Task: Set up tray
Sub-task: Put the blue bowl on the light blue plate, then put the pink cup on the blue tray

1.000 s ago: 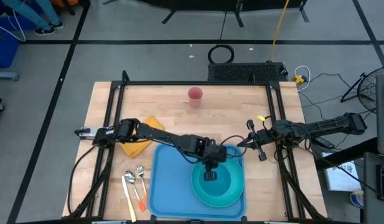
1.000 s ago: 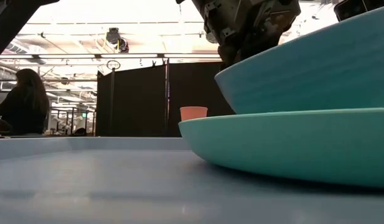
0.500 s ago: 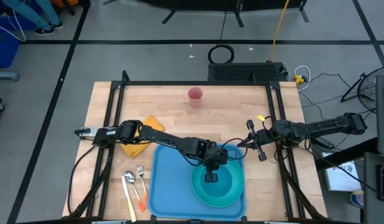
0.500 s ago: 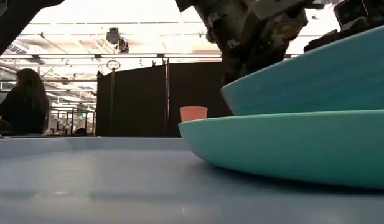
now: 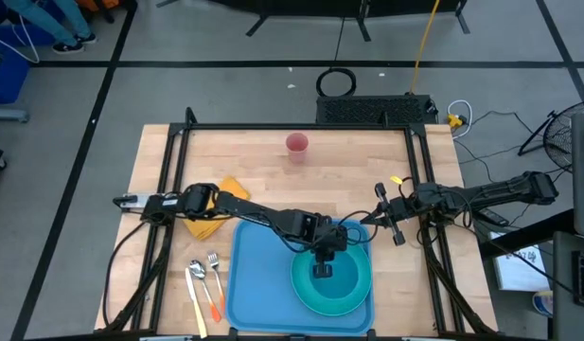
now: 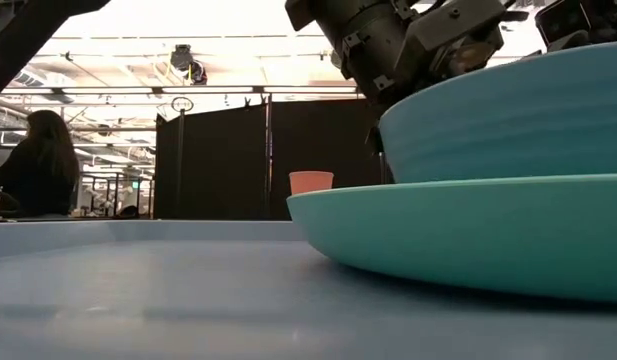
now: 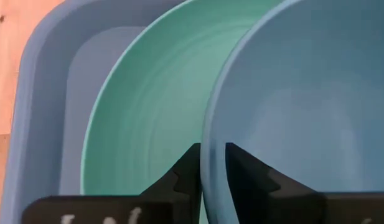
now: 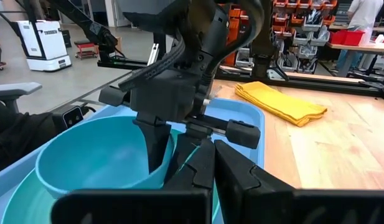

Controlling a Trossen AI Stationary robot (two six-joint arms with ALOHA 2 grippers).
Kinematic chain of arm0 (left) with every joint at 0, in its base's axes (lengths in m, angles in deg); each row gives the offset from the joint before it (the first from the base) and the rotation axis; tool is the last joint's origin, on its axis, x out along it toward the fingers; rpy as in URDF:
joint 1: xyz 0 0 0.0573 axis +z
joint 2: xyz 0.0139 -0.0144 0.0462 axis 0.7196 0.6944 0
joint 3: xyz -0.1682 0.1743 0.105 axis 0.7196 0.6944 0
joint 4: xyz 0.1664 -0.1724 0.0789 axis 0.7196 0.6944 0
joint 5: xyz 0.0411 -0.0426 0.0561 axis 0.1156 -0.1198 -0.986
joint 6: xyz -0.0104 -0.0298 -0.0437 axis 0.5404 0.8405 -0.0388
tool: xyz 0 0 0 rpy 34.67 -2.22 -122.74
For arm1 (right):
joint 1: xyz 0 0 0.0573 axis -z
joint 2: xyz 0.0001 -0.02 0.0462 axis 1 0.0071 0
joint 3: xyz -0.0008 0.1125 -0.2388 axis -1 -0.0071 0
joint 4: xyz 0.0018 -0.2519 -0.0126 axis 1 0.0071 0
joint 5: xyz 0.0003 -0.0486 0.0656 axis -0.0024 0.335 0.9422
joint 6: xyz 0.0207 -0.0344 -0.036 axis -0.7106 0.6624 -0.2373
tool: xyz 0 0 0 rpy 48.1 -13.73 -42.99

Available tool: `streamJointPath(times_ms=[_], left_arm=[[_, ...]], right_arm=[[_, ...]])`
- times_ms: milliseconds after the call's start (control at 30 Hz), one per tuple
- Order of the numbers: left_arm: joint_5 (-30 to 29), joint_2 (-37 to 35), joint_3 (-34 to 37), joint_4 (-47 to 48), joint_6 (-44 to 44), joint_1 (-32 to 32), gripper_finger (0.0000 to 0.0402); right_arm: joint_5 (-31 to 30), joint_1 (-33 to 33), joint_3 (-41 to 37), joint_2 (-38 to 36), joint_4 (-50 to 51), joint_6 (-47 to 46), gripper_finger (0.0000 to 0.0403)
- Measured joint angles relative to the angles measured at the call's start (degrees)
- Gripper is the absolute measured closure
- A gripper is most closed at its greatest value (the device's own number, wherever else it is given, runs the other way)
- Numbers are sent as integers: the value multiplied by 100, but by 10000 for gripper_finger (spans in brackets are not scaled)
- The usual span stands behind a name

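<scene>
The tray lies at the counter's near edge with the plate on its right half. The left gripper is opening its jaws around the rim of the bowl over the plate. The right gripper, jaws closed and empty, waits beside the tray's far right corner

One tray, one plate, one bowl, one pink cup, one yellow cloth, and three utensils beside the tray.
</scene>
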Motion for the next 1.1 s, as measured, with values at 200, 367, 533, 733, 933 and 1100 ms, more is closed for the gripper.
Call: streamJointPath(times_ms=[200,367,533,733,933,1100], left_arm=[[1,-155,0,6,-130,0,299],[-65,-652,0,64,-489,0,271],[-556,-1589,7,971,-1223,-85,268],[-1061,-3373,1499,768,-1685,-181,351],[-823,-5804,5168,-1933,-1430,183,391],[-530,-7663,7941,-4422,-1082,346,397]], right_arm=[[1,0,0,0,-1,-4,403],[1,0,0,0,1,-20,403],[8,0,0,0,66,-19,403],[17,0,0,2,132,34,403],[14,0,0,4,169,71,403],[8,0,0,4,169,217,403]])
